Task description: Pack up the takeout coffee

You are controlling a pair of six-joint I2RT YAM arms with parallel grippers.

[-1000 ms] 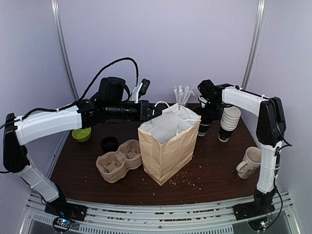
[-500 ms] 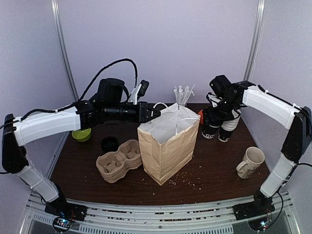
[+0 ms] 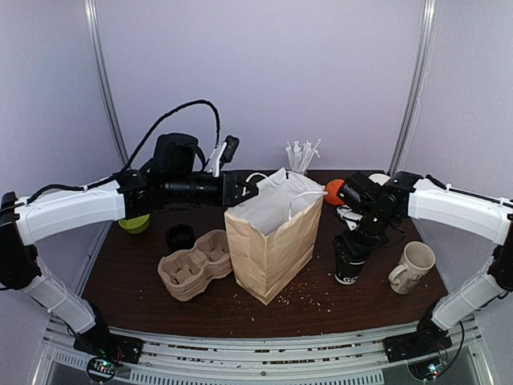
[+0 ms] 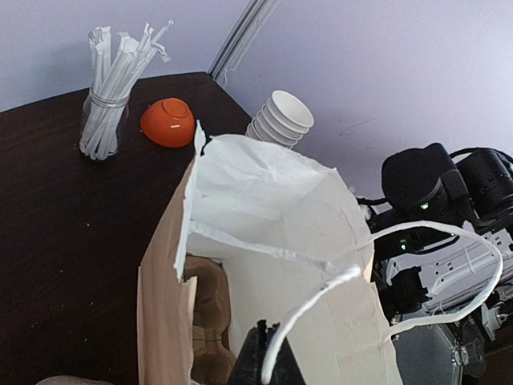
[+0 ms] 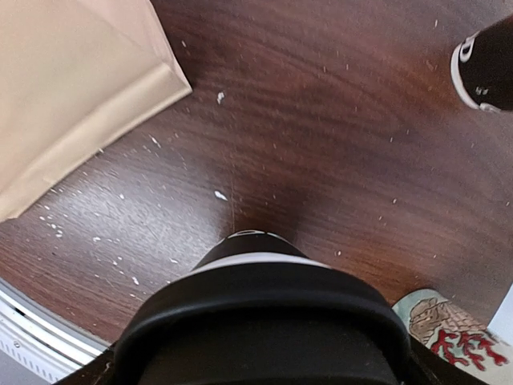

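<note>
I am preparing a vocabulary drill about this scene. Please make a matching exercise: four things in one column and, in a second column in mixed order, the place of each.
Things
1. takeout coffee
2. paper bag
3. mug
4. cup carrier

Places
A. on the table, left of the paper bag
B. held by its handle in the left pincer
C. gripped from above by the right pincer, right of the paper bag
D. alone near the table's right edge

Pairs: 1-C, 2-B, 3-D, 4-A
</note>
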